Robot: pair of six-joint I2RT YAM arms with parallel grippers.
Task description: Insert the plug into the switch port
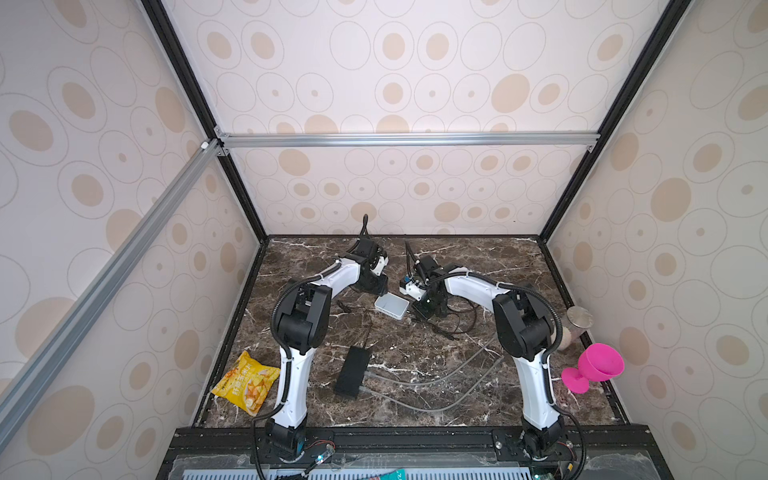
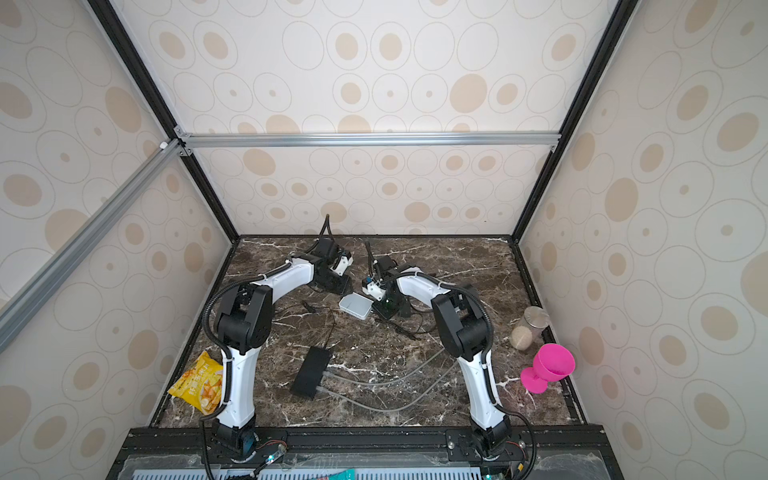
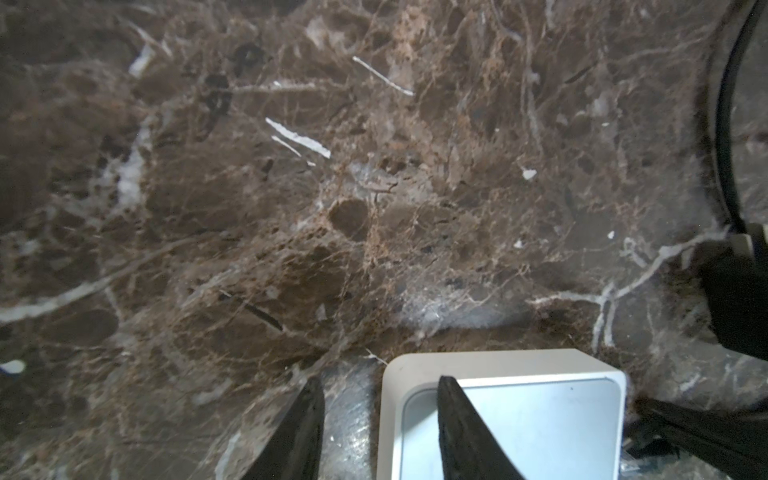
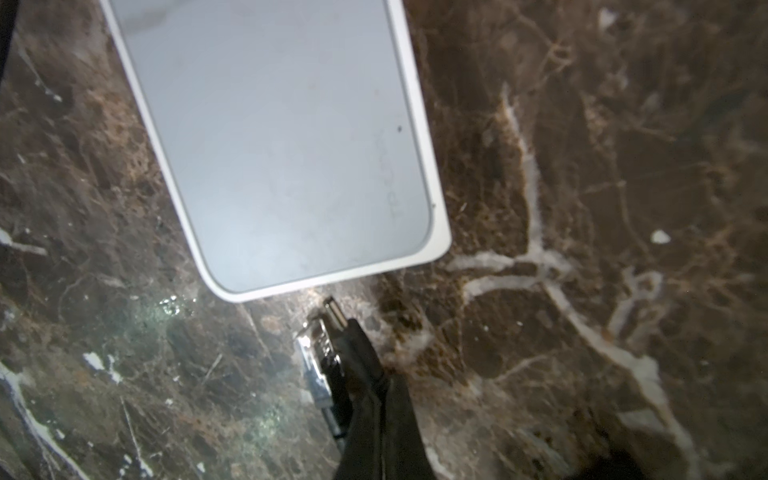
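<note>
Setting: a robot test cell of the lab kind, not a lived-in room.

Evidence:
- Enclosure built from black posts [image 1: 199, 95] and bare aluminium bars [image 1: 407, 139], bracketed at the joints.
- Wall panels [image 1: 415, 62] papered in beige ovals, set inside that frame.
- Brown marble-look tabletop [image 1: 415, 345] fills the cell floor.
- Left arm [image 1: 295, 374] and right arm [image 1: 534, 386], white and black, mounted on a black rail [image 1: 415, 440] at the near edge, with their conduit and wiring exposed.
- Unrelated props lie about: a yellow snack bag [image 1: 246, 382], pink goblet [image 1: 598, 365], lidded jar [image 1: 575, 326], black box [image 1: 352, 371] with grey cables [image 1: 415, 384], and small white box [image 1: 391, 306].
- Slatted strip [image 1: 291, 474] below the rail may be a grille; too cropped to tell.
</note>
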